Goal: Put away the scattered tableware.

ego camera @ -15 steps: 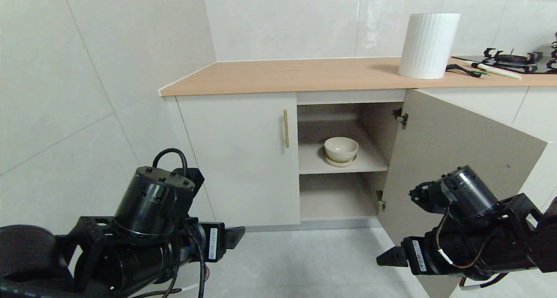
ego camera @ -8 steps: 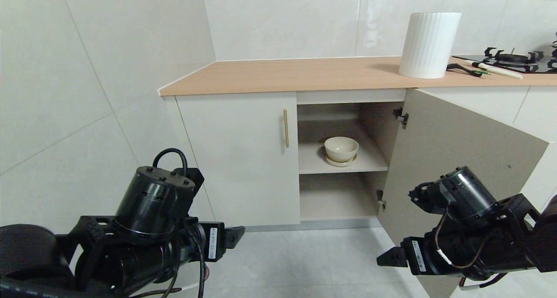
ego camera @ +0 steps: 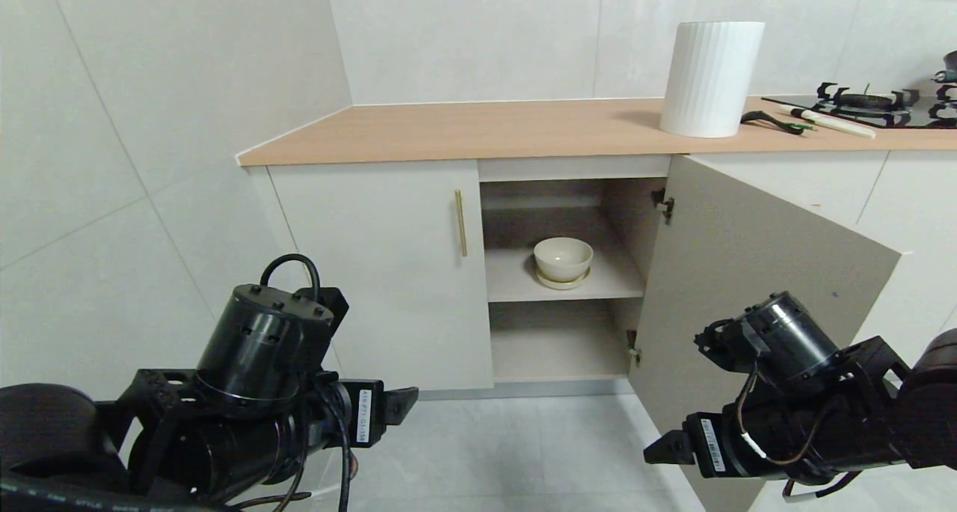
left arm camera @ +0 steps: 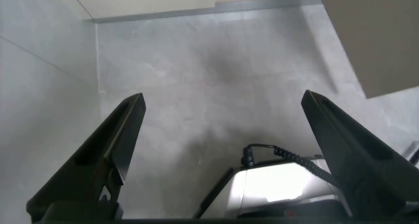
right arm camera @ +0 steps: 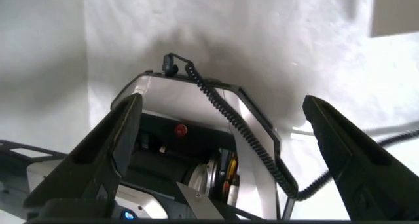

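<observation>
Camera has swung slightly, sliding the whole scene leftward; the bowl (ego camera: 563, 258) itself stays on its saucer (ego camera: 561, 281) on the upper shelf (ego camera: 516, 276), toward 12 o'clock. Left gripper (left arm camera: 222, 98) at 8 o'clock and right gripper (right arm camera: 222, 101) at 4 o'clock are both spread wide, empty, above the floor (left arm camera: 216, 60).

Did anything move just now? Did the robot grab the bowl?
Only the robot itself turned a little, so the whole picture slid to the left. Nothing was grabbed or let go. The bowl still sits on its small plate on the cupboard shelf, the cupboard door is still open, and the left gripper and right gripper are still open and empty.
</observation>
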